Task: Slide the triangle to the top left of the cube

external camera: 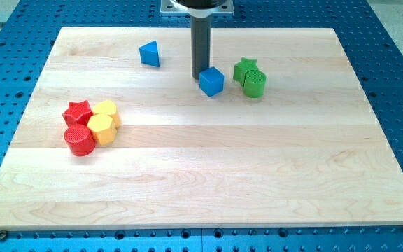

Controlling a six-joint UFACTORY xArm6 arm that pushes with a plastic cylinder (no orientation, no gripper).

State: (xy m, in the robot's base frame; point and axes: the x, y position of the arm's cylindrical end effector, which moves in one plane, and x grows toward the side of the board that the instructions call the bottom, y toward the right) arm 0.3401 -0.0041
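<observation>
A blue triangle block (150,54) lies near the view's top, left of centre. A blue cube (212,81) sits to its right and a little lower. My tip (198,75) is the end of the dark rod that comes down from the view's top; it stands at the cube's upper left edge, touching or almost touching it. The triangle is well to the left of my tip and slightly higher.
A green star (245,68) and a green cylinder (255,85) sit just right of the cube. At the view's left a red star (78,111), a red cylinder (80,140) and two yellow blocks (104,120) are clustered. The wooden board (201,182) lies on a blue perforated table.
</observation>
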